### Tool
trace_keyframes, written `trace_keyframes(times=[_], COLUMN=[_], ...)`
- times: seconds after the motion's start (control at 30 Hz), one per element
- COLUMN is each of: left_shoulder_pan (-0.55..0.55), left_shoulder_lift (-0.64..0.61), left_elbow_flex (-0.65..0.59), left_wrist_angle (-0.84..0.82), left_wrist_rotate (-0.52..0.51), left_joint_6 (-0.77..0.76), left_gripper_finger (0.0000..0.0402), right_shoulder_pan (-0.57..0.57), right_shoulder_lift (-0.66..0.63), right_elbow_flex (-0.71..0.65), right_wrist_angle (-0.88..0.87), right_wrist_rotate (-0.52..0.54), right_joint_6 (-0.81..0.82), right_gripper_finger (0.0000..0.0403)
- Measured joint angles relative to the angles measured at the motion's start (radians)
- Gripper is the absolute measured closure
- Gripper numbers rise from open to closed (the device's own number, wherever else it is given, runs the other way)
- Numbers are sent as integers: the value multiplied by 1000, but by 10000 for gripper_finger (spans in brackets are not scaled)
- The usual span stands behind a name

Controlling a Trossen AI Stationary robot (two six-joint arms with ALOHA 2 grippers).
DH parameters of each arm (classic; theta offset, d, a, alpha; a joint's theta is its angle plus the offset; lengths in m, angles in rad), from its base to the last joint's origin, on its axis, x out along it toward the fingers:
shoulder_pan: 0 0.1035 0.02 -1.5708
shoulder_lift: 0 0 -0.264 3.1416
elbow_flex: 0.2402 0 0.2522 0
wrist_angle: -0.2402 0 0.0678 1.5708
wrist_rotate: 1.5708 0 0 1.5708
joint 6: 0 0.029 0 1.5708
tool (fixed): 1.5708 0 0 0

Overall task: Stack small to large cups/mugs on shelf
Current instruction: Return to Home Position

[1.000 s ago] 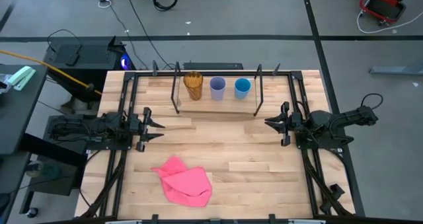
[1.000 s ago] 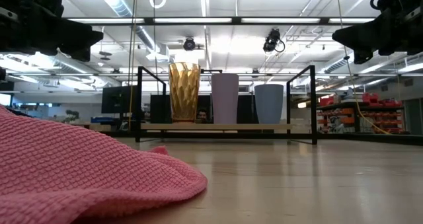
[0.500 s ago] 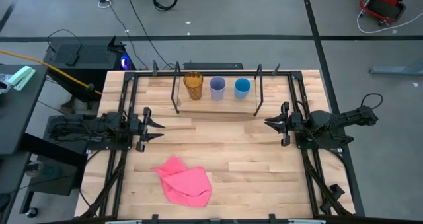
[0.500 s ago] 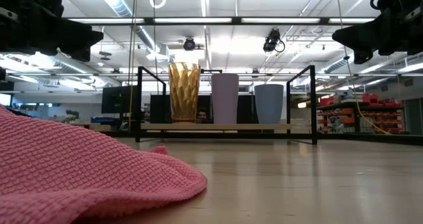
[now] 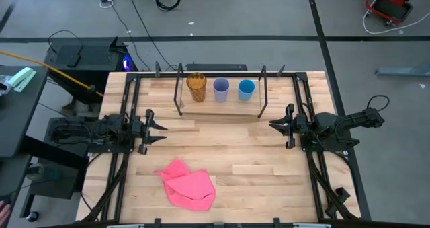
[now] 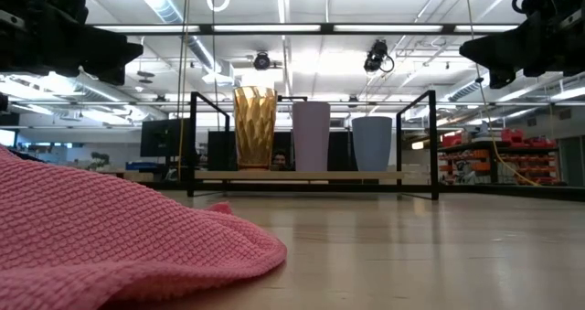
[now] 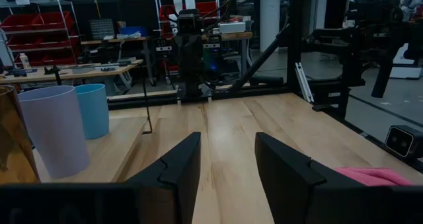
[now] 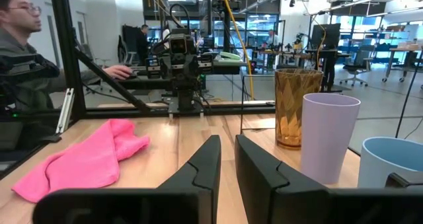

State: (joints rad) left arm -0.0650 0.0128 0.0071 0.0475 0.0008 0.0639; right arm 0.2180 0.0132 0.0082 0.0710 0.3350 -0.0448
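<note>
Three cups stand upright in a row, each on its base, on the shelf (image 5: 220, 105) at the table's far side: the amber-brown cup (image 5: 196, 87) at the left, the lavender cup (image 5: 221, 89) in the middle, the blue cup (image 5: 246, 89) at the right. They also show in the low view: amber (image 6: 254, 127), lavender (image 6: 311, 135), blue (image 6: 372, 143). My left gripper (image 5: 161, 128) is open and empty over the table's left side. My right gripper (image 5: 273, 125) is open with a narrow gap and empty over the right side.
A crumpled pink cloth (image 5: 188, 184) lies on the table near its near edge, left of centre. Bare wood lies between the two grippers in front of the shelf. A person (image 8: 26, 45) sits beyond the table's left side.
</note>
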Motion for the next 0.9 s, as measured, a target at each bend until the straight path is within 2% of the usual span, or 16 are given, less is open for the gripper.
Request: trace_keyframes(times=[0.3, 0.63, 0.9], left_shoulder_pan=[0, 0, 0], left_shoulder_lift=[0, 0, 0], left_elbow_flex=[0, 0, 0], left_wrist_angle=[0, 0, 0], left_wrist_rotate=[0, 0, 0], left_joint_6=[0, 0, 0], left_gripper_finger=[259, 249, 256], right_shoulder_pan=[0, 0, 0], right_shoulder_lift=[0, 0, 0], right_elbow_flex=[0, 0, 0], right_wrist_angle=[0, 0, 0], right_wrist_rotate=[0, 0, 0], right_joint_6=[0, 0, 0], right_gripper_finger=[351, 351, 351])
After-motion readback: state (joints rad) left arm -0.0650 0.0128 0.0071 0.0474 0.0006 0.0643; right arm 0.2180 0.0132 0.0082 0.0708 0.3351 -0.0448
